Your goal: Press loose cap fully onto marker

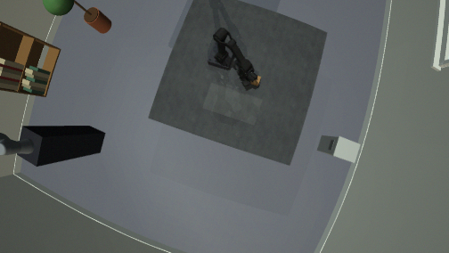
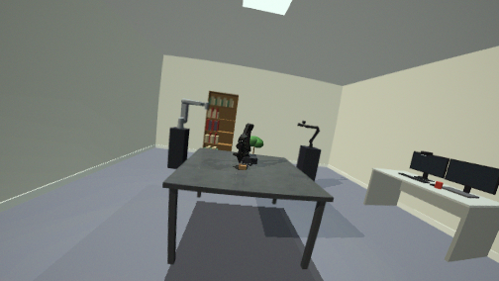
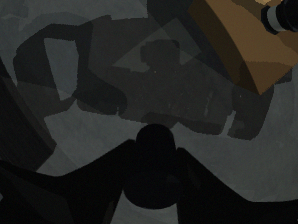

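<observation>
The black cap (image 3: 154,165) stands between the fingertips in the wrist view, its round end towards the camera. My gripper (image 3: 154,149) is shut on it, one dark finger against each side. The holder block (image 3: 250,45) (image 2: 243,167) (image 1: 257,80) is orange-brown and lies at the upper right in the wrist view, a short way from the cap. The marker (image 3: 286,16) stands in the block, black with a grey band, and is partly cut off by the frame's edge. In the top and exterior views the cap and marker are too small to make out.
The dark grey table (image 1: 276,129) (image 2: 208,180) carries the arm and the holder block. The arm's shadow falls across the table between the cap and the block in the wrist view. Shelves, pedestals and a desk (image 2: 436,188) stand away from the table.
</observation>
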